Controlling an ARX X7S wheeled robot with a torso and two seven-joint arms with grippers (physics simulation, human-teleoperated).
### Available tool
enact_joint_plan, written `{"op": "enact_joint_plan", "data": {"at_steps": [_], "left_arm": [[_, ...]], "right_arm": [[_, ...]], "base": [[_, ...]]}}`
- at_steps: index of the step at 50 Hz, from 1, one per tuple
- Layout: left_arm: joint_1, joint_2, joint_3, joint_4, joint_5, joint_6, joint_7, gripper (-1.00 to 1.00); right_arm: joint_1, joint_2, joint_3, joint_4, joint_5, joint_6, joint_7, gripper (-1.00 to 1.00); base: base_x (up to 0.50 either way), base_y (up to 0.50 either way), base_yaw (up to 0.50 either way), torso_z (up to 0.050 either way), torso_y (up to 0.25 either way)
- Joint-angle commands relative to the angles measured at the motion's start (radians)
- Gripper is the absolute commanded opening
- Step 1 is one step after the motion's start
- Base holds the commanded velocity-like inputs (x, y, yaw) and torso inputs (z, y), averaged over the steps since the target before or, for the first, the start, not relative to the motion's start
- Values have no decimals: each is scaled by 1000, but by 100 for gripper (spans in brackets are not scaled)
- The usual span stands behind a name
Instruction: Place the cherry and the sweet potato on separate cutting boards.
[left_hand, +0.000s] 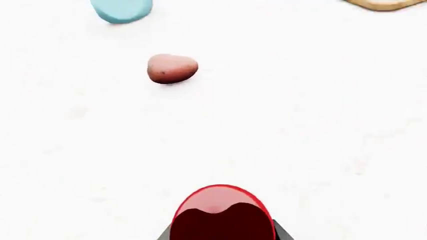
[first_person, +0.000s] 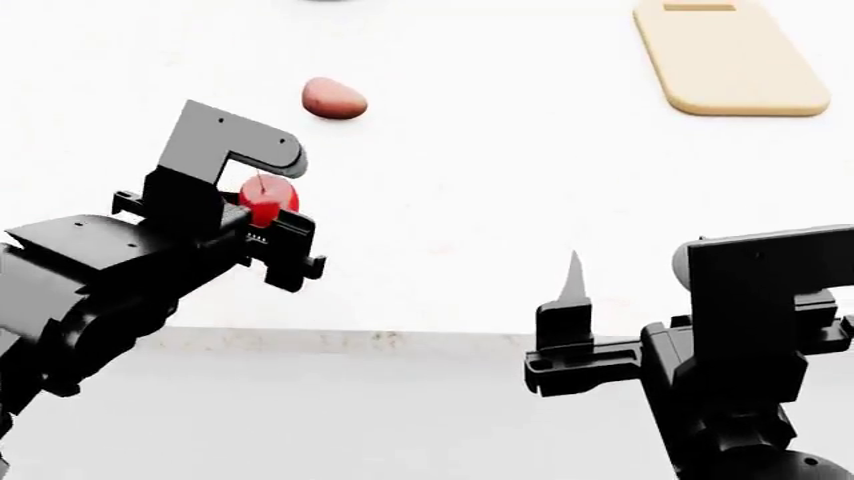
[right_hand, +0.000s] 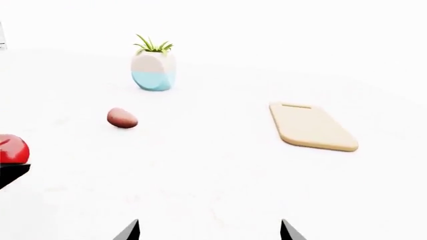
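My left gripper (first_person: 271, 212) is shut on the glossy red cherry (first_person: 266, 196) and holds it above the white table; the cherry fills the lower middle of the left wrist view (left_hand: 220, 212). The pinkish-brown sweet potato (first_person: 334, 99) lies on the table beyond the cherry, apart from it, and also shows in the wrist views (left_hand: 172, 68) (right_hand: 122, 118). One pale-tan round-cornered cutting board (first_person: 727, 60) with a slot handle lies at the far right and is bare (right_hand: 310, 126). No second tan board is in view. My right gripper (right_hand: 209, 232) is open and empty near the table's front edge.
A white and light-blue plant pot (right_hand: 153, 70) stands beyond the sweet potato. A light-blue rounded thing (left_hand: 122, 10) is cut off by the edge of the left wrist view. The table's front edge (first_person: 400, 335) runs under both arms.
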Motion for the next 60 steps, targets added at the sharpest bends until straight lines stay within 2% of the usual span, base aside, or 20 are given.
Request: {"op": "enact_joint_plan", "data": {"at_steps": [1, 5, 9, 12, 20, 33, 60], "left_arm": [[41, -252, -50, 442, -166, -90, -192, -100], [54, -386, -83, 673, -240, -169, -273, -100], [63, -476, -111, 809, -291, -208, -323, -100], [60, -525, -129, 865, -318, -223, -334, -100], [36, -587, -156, 924, -355, -254, -350, -100], [40, -602, -162, 925, -355, -250, -351, -100], [53, -598, -155, 915, -342, -239, -338, -100]], "right_arm": [[73, 20, -39, 29, 7, 40, -16, 100], [146, 36, -70, 49, 13, 73, -34, 100], [193, 42, -68, 65, 22, 84, -45, 100], [224, 46, -59, 72, 35, 88, -59, 100], [330, 66, -72, 123, 47, 136, -78, 100], [291, 74, -60, 115, 63, 124, -90, 100], [292, 70, -73, 128, 80, 121, -97, 100]], "base": [[0, 0, 0, 0, 0], [0, 0, 0, 0, 0], [0, 0, 0, 0, 0], [0, 0, 0, 0, 0], [0, 0, 0, 0, 0], [102, 1, 0, 0, 0], [424, 46, 0, 0, 0]]}}
